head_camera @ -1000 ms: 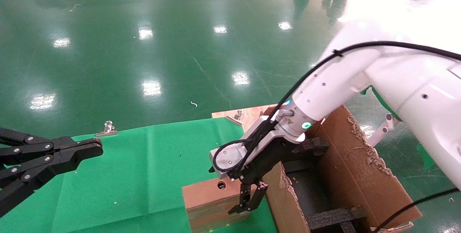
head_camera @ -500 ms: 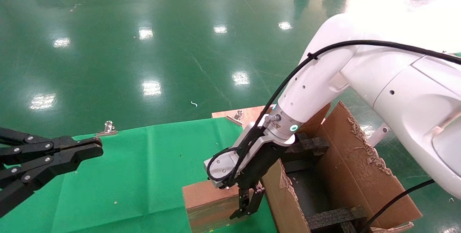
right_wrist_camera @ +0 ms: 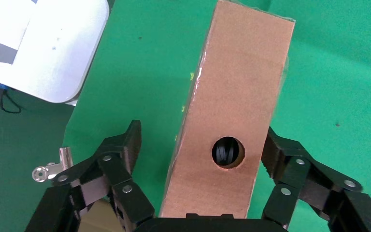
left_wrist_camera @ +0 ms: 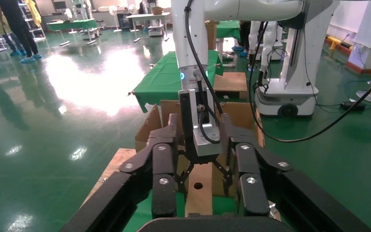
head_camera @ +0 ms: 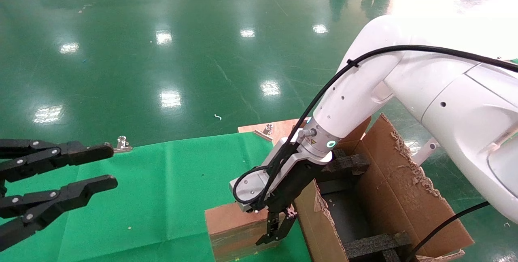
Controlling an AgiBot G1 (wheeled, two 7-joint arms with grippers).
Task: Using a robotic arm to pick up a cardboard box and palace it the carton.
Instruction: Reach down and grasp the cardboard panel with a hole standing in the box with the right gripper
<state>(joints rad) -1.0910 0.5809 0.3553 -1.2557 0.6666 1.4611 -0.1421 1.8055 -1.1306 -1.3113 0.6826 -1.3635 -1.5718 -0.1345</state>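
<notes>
The cardboard box (head_camera: 230,223) stands on its long edge on the green cloth, close beside the carton (head_camera: 404,185). The white robotic arm (head_camera: 356,96) reaches down over it. My right gripper (head_camera: 272,235) is open and straddles the box's top edge. In the right wrist view the box (right_wrist_camera: 241,96) shows a round hole in its narrow face and sits between the right gripper's (right_wrist_camera: 202,140) spread fingers (right_wrist_camera: 125,145); one finger stands clear of it. My left gripper (head_camera: 106,167) is open and empty at the left, well away. The left wrist view looks past the left gripper (left_wrist_camera: 200,140) at the box (left_wrist_camera: 198,198).
The carton's black foam spacers (head_camera: 372,246) cross its inside, and its torn near wall (head_camera: 319,229) almost touches the box. Metal clips (head_camera: 121,143) (head_camera: 267,128) hold the green cloth (head_camera: 162,197) to a wooden board (head_camera: 279,127). Green floor lies beyond.
My left gripper has opened. My right gripper came down a little over the box's top a second ago, then stayed almost still.
</notes>
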